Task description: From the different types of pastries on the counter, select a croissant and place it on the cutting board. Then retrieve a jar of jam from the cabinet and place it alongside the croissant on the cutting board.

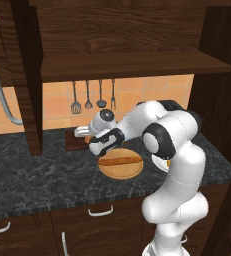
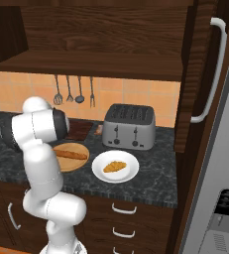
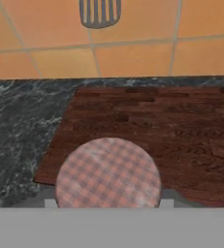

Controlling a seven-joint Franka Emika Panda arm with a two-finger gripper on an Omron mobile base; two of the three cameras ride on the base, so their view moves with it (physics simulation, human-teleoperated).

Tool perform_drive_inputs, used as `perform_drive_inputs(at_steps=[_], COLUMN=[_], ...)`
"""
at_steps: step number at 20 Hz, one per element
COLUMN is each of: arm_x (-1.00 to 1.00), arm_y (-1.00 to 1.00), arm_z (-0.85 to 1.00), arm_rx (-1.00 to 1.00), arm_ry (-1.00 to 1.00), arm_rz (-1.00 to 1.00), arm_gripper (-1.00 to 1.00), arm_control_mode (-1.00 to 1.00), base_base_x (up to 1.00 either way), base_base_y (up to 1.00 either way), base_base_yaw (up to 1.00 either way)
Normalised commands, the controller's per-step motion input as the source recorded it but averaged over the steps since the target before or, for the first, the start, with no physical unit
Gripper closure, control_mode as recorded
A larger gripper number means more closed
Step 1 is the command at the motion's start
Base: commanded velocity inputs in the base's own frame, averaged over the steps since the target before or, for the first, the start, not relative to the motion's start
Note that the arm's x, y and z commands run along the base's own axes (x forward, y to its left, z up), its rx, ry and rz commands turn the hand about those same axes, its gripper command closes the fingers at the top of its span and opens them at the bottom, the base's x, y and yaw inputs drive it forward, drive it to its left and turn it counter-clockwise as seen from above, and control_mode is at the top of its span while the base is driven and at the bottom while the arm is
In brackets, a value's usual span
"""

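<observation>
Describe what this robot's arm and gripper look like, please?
The arm is glossy white, built of rounded, bulbous segments linked by dark joints. It narrows to a dark wrist carrying a pale grey gripper. No loose cables or markings show.

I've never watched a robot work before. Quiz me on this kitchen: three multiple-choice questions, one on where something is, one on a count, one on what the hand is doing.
1. Where does the golden croissant lie?
A. on the dark cutting board
B. on the round white plate
C. on top of the toaster

2. How many utensils hang on the tiled wall?
A. two
B. six
C. four

3. What is the hand doing?
A. closed on a jar with a checked lid
B. wide open and empty
C. pulling a drawer handle

Answers:
1 B: the croissant sits on the white plate in front of the toaster.
2 C: four utensils hang side by side.
3 A: the hand grips the jar at the near edge of the cutting board.
</observation>
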Motion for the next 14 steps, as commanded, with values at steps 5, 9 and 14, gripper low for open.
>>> perform_drive_inputs(at_steps=[5, 9, 14], arm_x=[0.06, 0.01, 0.22], arm_y=[0.22, 0.0, -0.09], arm_z=[-0.13, -0.43, -0.34], arm_rx=[-0.02, 0.0, 0.02], arm_ry=[0.02, 0.0, -0.06], arm_rz=[0.0, 0.0, 0.03], arm_gripper=[1.0, 1.0, 1.0], arm_control_mode=[-1.0, -1.0, -1.0], base_base_x=[0.0, 0.0, 0.0], base_base_y=[0.0, 0.0, 0.0], base_base_yaw=[0.0, 0.0, 0.0])
